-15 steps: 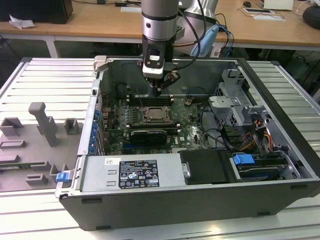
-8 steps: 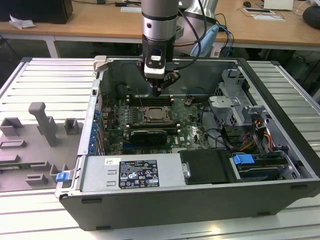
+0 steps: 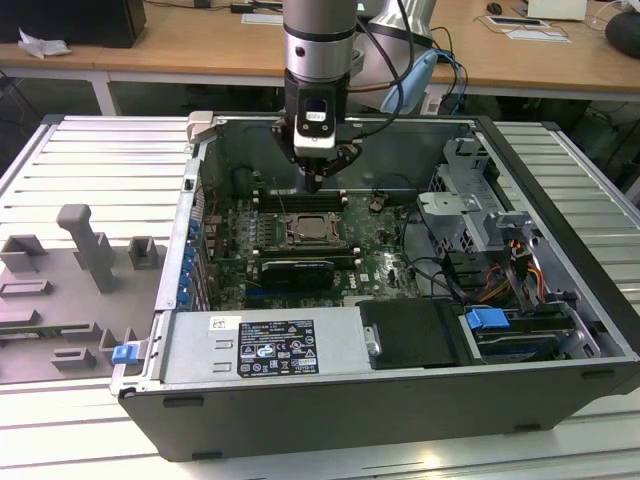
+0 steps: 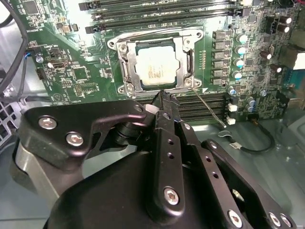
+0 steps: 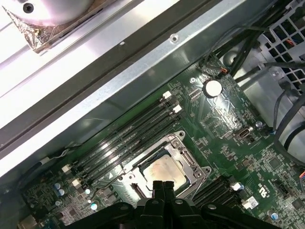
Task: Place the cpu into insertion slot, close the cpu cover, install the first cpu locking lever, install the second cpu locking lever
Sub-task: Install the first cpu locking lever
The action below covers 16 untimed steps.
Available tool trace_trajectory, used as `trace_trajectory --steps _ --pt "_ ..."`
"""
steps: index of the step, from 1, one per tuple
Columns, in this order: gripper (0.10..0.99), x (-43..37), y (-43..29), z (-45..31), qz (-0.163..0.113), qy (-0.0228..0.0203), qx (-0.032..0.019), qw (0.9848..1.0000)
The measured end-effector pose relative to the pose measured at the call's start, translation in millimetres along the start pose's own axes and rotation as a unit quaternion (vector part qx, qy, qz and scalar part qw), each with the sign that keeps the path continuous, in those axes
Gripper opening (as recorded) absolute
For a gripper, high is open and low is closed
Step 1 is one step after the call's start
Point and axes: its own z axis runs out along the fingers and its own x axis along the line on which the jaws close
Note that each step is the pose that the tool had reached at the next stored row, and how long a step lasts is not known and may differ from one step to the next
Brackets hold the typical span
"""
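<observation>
Gripper [image 4: 162, 96], tips pinched together on nothing, hovers near the cpu [image 4: 155, 67], lying flat, face-up under the cpu cover [image 4: 126, 67].

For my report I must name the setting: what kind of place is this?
Probably a robotics lab or workshop: an open computer case on a ribbed metal table, a robot arm above it, wooden desks behind.

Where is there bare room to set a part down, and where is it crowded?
Free: the ribbed table on the exterior view's right of the computer case, and the strip between the case and the camera. Crowded: the motherboard around the cpu, near the gripper; the grey fixture.
</observation>
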Motion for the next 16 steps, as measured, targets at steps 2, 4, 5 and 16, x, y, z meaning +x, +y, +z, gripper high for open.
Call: trace_trajectory --steps 2,4,5,16 --pt "0.102 0.0 0.0 0.0 -0.005 0.0002 0.0 1.0" --pt "0.102 0.0 0.0 0.0 -0.013 0.0006 0.0 0.9999" --pt "0.102 0.0 0.0 0.0 -0.016 0.0008 -0.0001 0.9999" --pt "0.102 0.0 0.0 0.0 -0.05 0.0024 -0.0002 0.9988"
